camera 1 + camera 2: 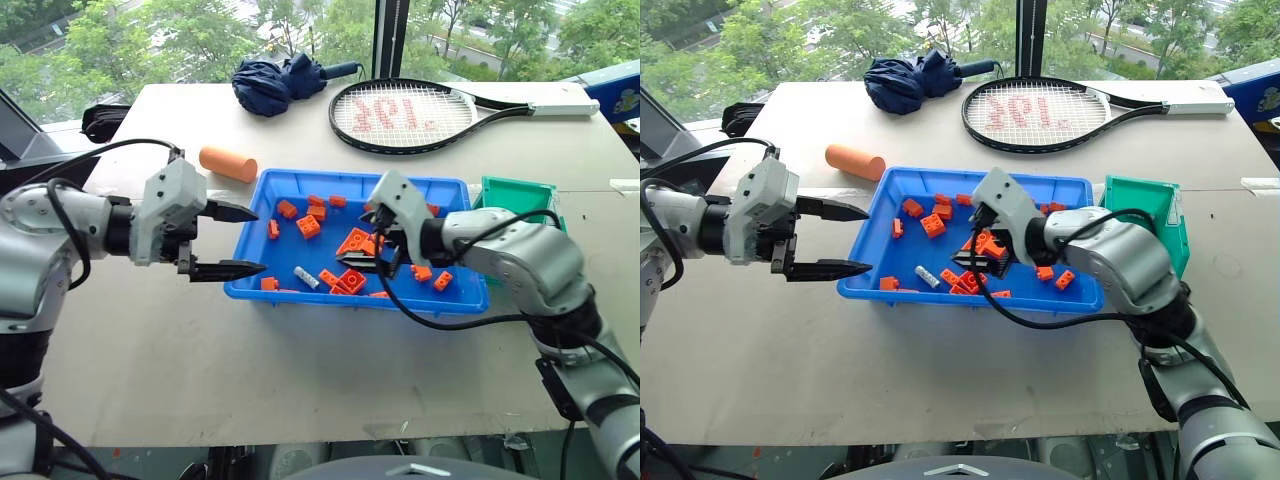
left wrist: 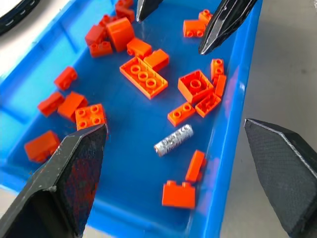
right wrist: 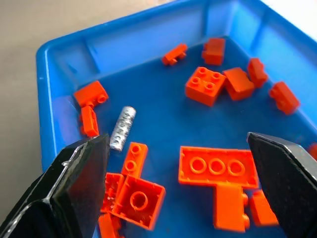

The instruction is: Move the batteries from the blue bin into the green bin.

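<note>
One small silver-grey cylindrical battery (image 1: 307, 277) lies on its side on the floor of the wide, shallow bright blue plastic bin (image 1: 262, 196), near the front wall toward its left end, patterned along its length. Roughly twenty orange toy bricks (image 1: 309, 225) are scattered around it. The small deep teal-green plastic bin (image 1: 517, 192) stands just right of the tray. The left gripper (image 1: 235, 240) hovers at the tray's left edge, fingers spread and empty. The right gripper (image 3: 178, 188) hangs over the bricks mid-tray, fingers spread wide, grasping nothing.
</note>
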Motion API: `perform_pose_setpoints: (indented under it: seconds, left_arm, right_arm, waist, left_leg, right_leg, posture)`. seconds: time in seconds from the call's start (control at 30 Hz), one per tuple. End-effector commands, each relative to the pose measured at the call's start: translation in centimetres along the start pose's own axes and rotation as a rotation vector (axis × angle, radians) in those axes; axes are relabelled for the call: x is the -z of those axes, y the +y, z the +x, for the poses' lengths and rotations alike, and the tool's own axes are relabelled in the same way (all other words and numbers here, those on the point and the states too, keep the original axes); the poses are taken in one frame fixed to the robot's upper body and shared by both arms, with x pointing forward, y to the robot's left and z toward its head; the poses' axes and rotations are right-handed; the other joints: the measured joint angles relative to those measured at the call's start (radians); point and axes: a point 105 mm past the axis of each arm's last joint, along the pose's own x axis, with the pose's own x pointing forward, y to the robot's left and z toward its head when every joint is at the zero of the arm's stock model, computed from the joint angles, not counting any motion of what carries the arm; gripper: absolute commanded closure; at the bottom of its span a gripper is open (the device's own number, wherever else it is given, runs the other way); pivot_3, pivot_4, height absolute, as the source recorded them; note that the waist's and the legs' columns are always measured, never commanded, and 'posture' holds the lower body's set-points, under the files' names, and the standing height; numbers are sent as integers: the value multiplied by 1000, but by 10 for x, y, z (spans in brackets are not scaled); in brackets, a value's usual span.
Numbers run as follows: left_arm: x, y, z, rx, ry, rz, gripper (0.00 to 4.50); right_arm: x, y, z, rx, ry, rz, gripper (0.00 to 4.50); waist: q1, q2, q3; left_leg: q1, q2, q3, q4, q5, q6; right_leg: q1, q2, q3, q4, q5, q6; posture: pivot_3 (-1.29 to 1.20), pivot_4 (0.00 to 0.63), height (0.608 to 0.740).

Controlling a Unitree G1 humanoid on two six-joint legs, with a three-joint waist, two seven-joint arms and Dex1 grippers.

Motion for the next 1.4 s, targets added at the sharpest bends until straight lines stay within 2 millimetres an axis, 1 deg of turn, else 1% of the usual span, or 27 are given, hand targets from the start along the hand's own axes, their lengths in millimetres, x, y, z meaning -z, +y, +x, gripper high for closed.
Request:
perform_pose_setpoints:
  seconds: [0.03, 0.1, 0.2, 0.27, 0.43, 0.53, 0.57, 0.6, 0.7, 0.73, 0.77, 0.83, 0.87, 0.93, 1.07, 1.17, 1.23, 1.3, 1.4]
  left_arm:
    - [-8, -4, -17, -46, 26, 42, 0]
    - [-4, -5, -22, -62, 54, 34, 0]
    - [2, -10, -29, -75, 89, 13, 0]
    - [4, -12, -33, -80, 106, 6, 0]
    - [6, -16, -36, -82, 118, 0, 0]
    - [5, -17, -36, -83, 117, 3, 0]
    - [5, -16, -36, -84, 117, 4, 0]
    - [5, -16, -36, -83, 116, 5, 0]
    - [5, -16, -36, -82, 115, 9, 0]
    - [5, -15, -36, -83, 113, 10, 0]
    - [4, -15, -35, -83, 111, 12, 0]
    - [4, -14, -34, -80, 107, 15, 0]
    - [4, -14, -33, -77, 103, 16, 0]
    - [4, -13, -31, -71, 95, 18, 0]
    - [1, -11, -27, -63, 59, 25, 0]
    - [-7, -9, -22, -58, -4, 33, 0]
    - [-16, -8, -17, -49, -65, 43, 0]
    - [-27, -7, -10, -42, -137, 54, 0]
    - [-44, -5, 5, -14, -241, 68, 0]
  right_arm:
    - [-11, 7, 24, -80, 6, -73, 56]
    - [-10, 10, 35, -111, 34, -111, 56]
    - [-11, 18, 51, -166, 52, -118, 56]
    - [-6, 22, 59, -186, 80, -141, 56]
    - [3, 26, 72, -210, 127, -194, 56]
    - [10, 24, 78, -205, 152, -213, 56]
    - [12, 24, 78, -202, 159, -221, 596]
    - [15, 22, 79, -198, 170, -233, 795]
    - [19, 18, 79, -186, 186, -259, 2341]
    - [18, 16, 79, -180, 182, -265, 2696]
    - [18, 15, 79, -176, 179, -269, 3241]
    - [15, 11, 79, -152, 160, -272, 4101]
    - [13, 10, 78, -143, 152, -271, 4463]
    - [7, 7, 75, -124, 123, -259, 4463]
    - [-19, -3, 59, -73, -2, -156, 4463]
    - [-34, -12, 37, -23, -87, -84, 4463]
    - [-40, -19, 17, 20, -140, -38, 4463]
    - [-41, -26, -5, 69, -183, 26, 4463]
    - [-36, -38, -44, 190, -232, 90, 4463]
  waist:
    - [-2, 0, 0]
    - [-2, 0, 0]
    - [1, 0, 0]
    - [1, 0, 0]
    - [1, 0, 0]
    - [-1, 0, 0]
    - [-1, 0, 0]
    - [-1, 0, 0]
    - [-2, 0, 0]
    - [-2, 0, 0]
    - [-1, 0, 0]
    - [-1, 0, 0]
    - [-1, 0, 0]
    - [0, 0, 0]
    - [0, 0, 0]
    - [0, 0, 0]
    - [3, 0, 0]
    - [8, 0, 0]
    - [14, 0, 0]
  left_leg:
    - [0, 0, 0, 0, 0, 0]
    - [-1, 0, 0, 0, 0, 0]
    - [-1, 0, 0, -1, 0, -1]
    - [-1, 0, 0, -1, 1, -2]
    - [-1, 0, 0, -1, 2, -3]
    - [-1, 0, 0, -1, 2, -4]
    - [-1, 0, 0, -1, 2, -4]
    - [-1, 0, 0, -1, 2, -4]
    - [0, 0, 0, -2, 2, -4]
    - [-1, 0, 0, -2, 2, -4]
    - [-1, 0, 1, -2, 2, -4]
    - [-1, 0, 0, -1, 2, -4]
    - [-1, 0, 0, -2, 2, -4]
    - [-1, 0, 0, -2, 2, -4]
    - [-1, 0, 0, -2, 3, -5]
    - [-1, 0, 0, -2, 3, -5]
    - [-1, 0, 0, -2, 2, -4]
    - [-2, 0, -1, -2, 2, -3]
    - [-2, -1, 0, -1, 1, -2]
  right_leg:
    - [-1, 0, 0, 1, 0, 0]
    - [-2, 1, 0, 0, 0, 0]
    - [-2, 0, 0, 0, 0, 0]
    - [-2, 0, 0, 0, 0, 0]
    - [-2, 0, 0, 0, 0, 0]
    - [-2, 0, 0, 0, 0, 0]
    - [-2, 0, 0, 0, 0, 0]
    - [-2, 0, 0, 0, 0, 0]
    - [-2, 0, 0, 1, 0, 0]
    - [-3, 0, 0, 0, 0, 0]
    - [-3, 0, 0, 0, 0, 0]
    - [-2, 0, 0, 1, 0, 0]
    - [-3, 0, 0, 1, 0, 0]
    - [-3, 0, 0, 1, 0, 0]
    - [-3, 0, 0, 1, 0, 0]
    - [-3, 0, 0, 1, 0, 0]
    - [-3, 0, 0, 1, 0, 0]
    - [-3, -1, 0, 1, 0, 0]
    - [-2, -2, 0, 1, 0, 0]
  posture:
    - [0, 150, 740]
    - [0, 150, 740]
    - [0, 150, 740]
    - [0, 150, 740]
    - [0, 150, 740]
    - [0, 150, 740]
    - [0, 150, 740]
    - [0, 150, 740]
    - [0, 150, 740]
    - [0, 150, 740]
    - [0, 150, 740]
    - [0, 150, 740]
    - [0, 150, 740]
    - [0, 150, 740]
    - [0, 150, 740]
    - [0, 150, 740]
    - [0, 150, 740]
    - [0, 150, 740]
    - [0, 150, 740]
